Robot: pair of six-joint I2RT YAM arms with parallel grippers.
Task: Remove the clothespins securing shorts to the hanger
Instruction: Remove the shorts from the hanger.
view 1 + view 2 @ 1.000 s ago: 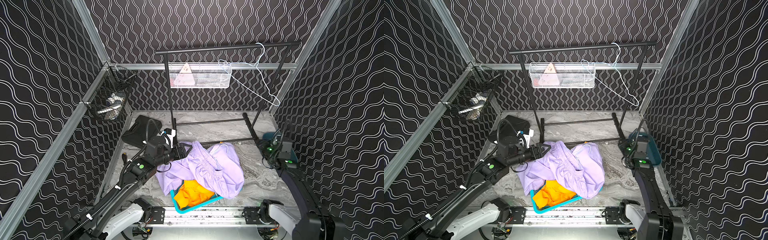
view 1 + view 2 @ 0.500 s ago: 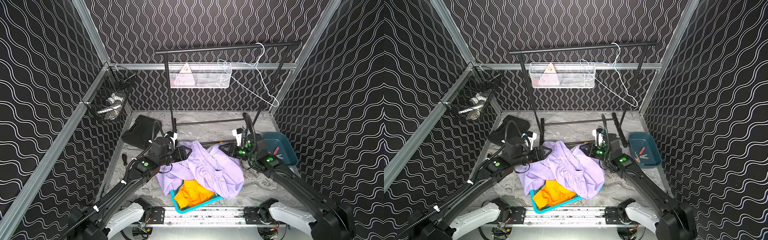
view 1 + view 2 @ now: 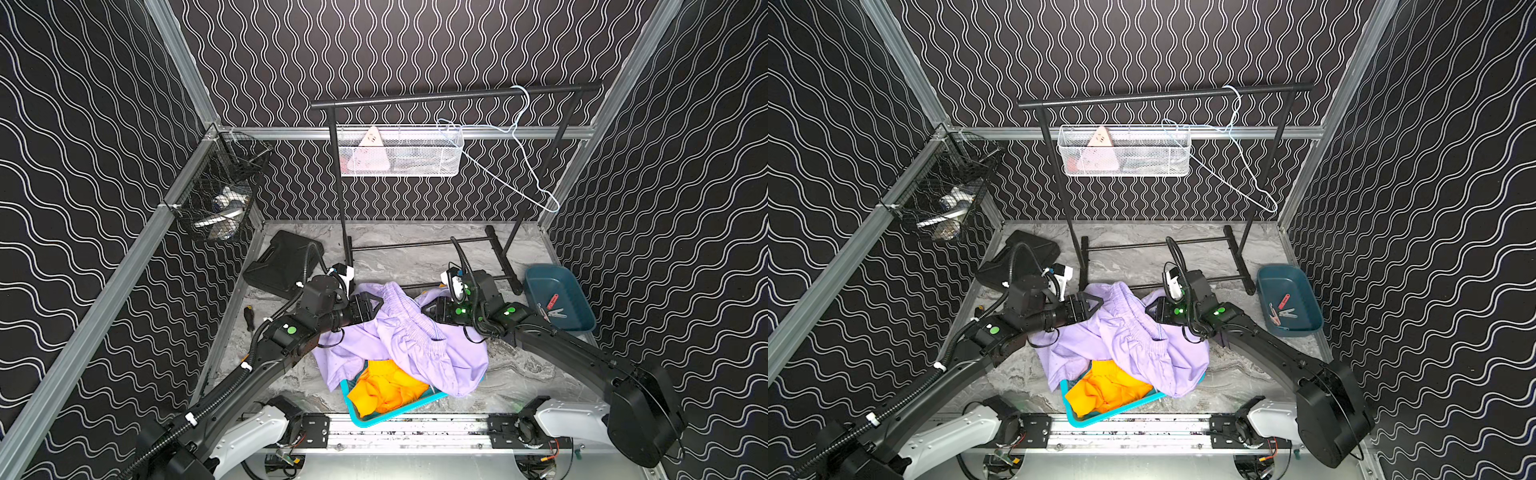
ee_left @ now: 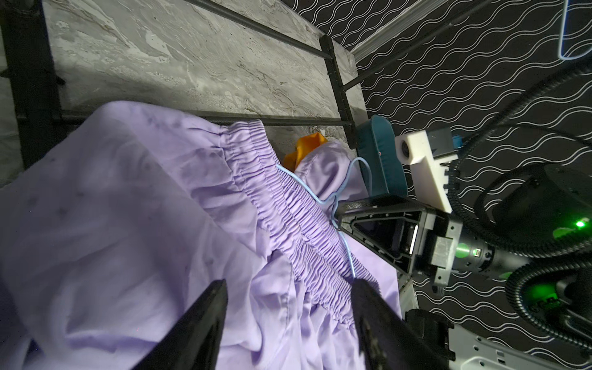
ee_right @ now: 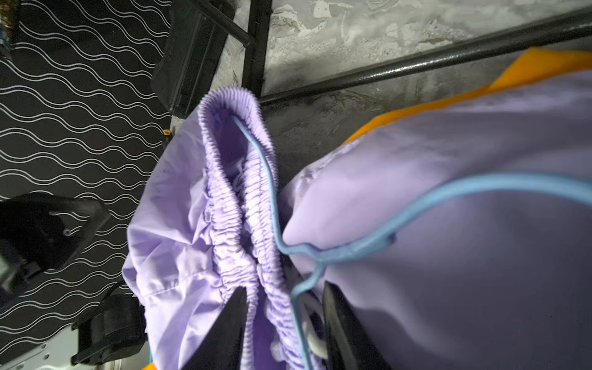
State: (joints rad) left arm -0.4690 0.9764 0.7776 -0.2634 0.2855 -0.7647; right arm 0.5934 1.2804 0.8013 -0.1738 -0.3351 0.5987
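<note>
Right now the lilac shorts (image 3: 409,345) lie heaped mid-frame in both top views. They drape over a teal basket (image 3: 360,419) holding the orange shorts (image 3: 386,388). At the heap's left edge sits the left claw (image 4: 288,283), its fingers spread wide over lilac cloth. At the heap's upper right sits the right claw (image 5: 285,286). The gathered waistband (image 5: 224,205) and a blue wire hanger (image 5: 416,205) run between its part-spread fingers, beside a small white piece (image 5: 315,347). Whether those fingers pinch anything I cannot tell. Loose pegs (image 3: 552,300), one red, lie in the dark tray (image 3: 540,278) at the right edge, well apart from the shorts.
</note>
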